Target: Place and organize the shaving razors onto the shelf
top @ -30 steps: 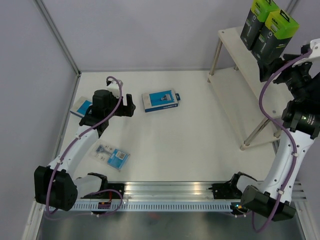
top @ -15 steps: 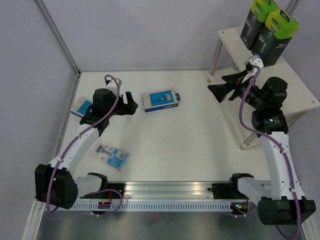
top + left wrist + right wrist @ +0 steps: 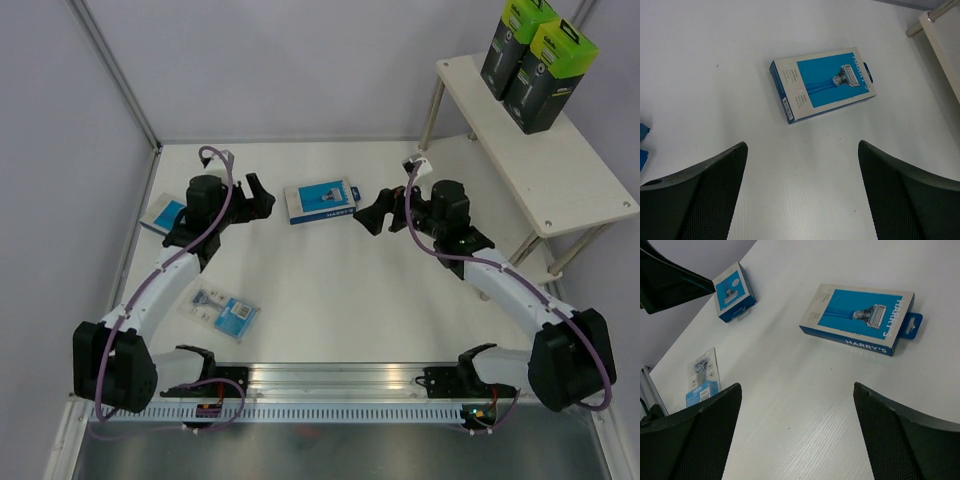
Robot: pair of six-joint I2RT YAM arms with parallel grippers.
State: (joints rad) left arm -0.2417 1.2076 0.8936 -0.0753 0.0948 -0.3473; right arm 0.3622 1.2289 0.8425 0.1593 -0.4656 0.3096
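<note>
Left gripper (image 3: 262,195) and right gripper (image 3: 376,212): both spread open, empty. One blue box (image 3: 320,201) lies between them, unobstructed. Second blue box (image 3: 165,213) behind my left gripper, one blister pack (image 3: 225,310) nearer me. Two black boxes (image 3: 520,45) upright on the shelf (image 3: 570,170), beyond my right.

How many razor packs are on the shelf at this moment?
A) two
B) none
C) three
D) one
A: only the two black boxes with lime-green tops stand on the top board of the shelf, while the two blue-and-white boxes and the blister pack lie on the table.
</note>
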